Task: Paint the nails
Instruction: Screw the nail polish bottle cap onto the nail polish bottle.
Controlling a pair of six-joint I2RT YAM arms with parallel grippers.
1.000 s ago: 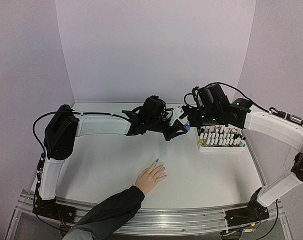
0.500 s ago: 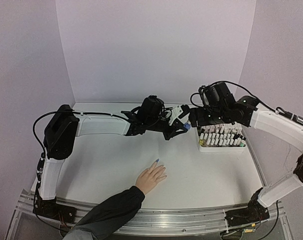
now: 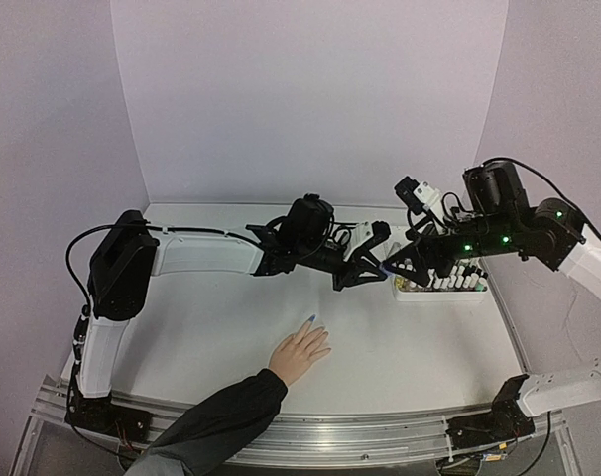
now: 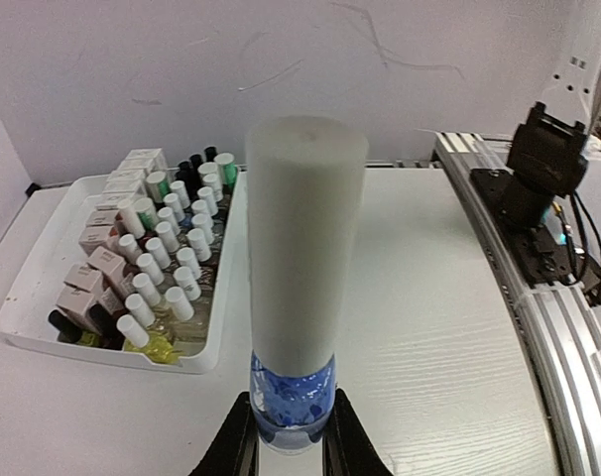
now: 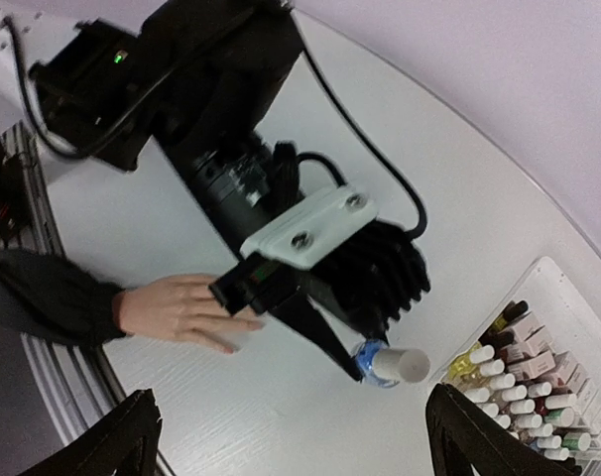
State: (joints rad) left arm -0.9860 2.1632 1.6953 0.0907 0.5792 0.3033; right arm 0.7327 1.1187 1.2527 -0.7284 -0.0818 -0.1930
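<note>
Your tray point(image 4: 23, 297) of small bottles sits just right of the left pincer point(image 4: 286, 436), which is clamped on a white-capped blue bottle point(image 4: 293, 397). Your right pincer point(image 5: 289, 397) gapes wide, empty. The hand point(image 3: 300, 352) lies flat below both, well apart; among its nails point(image 3: 310, 319), one shows blue.

From where I stand, the left arm point(image 3: 206, 253), at mid-left of the frame, is made of smooth white links between bulky black joints, with thin black cables point(image 3: 82, 243) looping beside it. The right arm point(image 3: 519, 233), at upper right, carries small green lights point(image 3: 466, 248) on black housings. The left tool point(image 5: 372, 359) has a white plate point(image 5: 315, 226) with two screws over a ribbed black block.
</note>
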